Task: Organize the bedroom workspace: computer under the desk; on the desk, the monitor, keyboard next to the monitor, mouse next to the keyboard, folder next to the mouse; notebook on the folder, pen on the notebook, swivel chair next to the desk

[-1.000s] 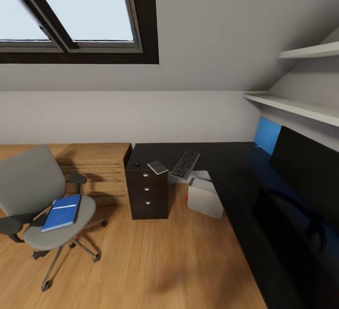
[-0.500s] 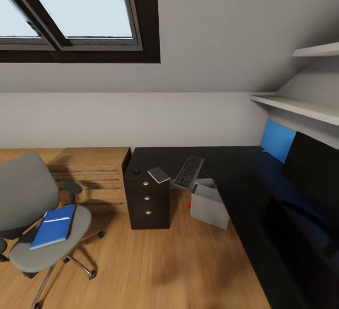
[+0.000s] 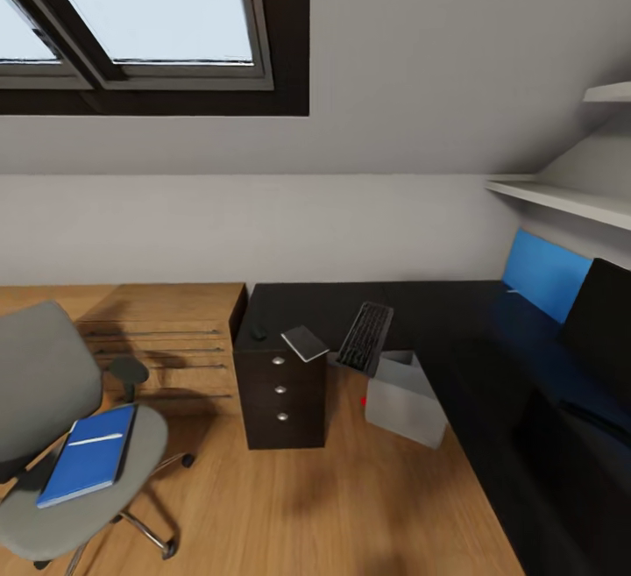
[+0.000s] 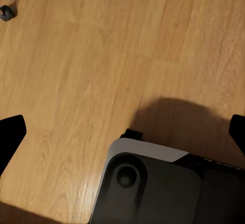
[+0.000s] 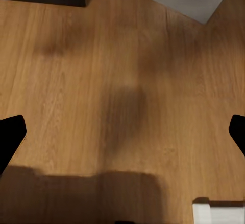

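A grey swivel chair (image 3: 44, 401) stands at the lower left of the head view. A blue folder (image 3: 88, 458) lies on its seat, crossed by a thin white line; I cannot tell whether that is the pen. On the black L-shaped desk (image 3: 456, 313) lie a black keyboard (image 3: 366, 337), a grey notebook (image 3: 304, 343) and a small dark mouse (image 3: 258, 330). The grey computer (image 3: 405, 399) sits on the floor at the desk's edge. A black monitor (image 3: 605, 313) stands on the desk at far right. My left gripper (image 4: 122, 137) and right gripper (image 5: 122, 132) are open over bare floor.
A dark drawer unit (image 3: 282, 392) stands under the desk's left end, beside a wooden dresser (image 3: 166, 330). A blue panel (image 3: 548, 273) leans at the back right under wall shelves (image 3: 561, 199). Chair castors (image 4: 6, 12) and my own base (image 4: 153, 188) appear in the left wrist view.
The whole head view has shifted: the chair slides toward the lower left and the desk items sit slightly further right. Nothing in the room has moved itself.
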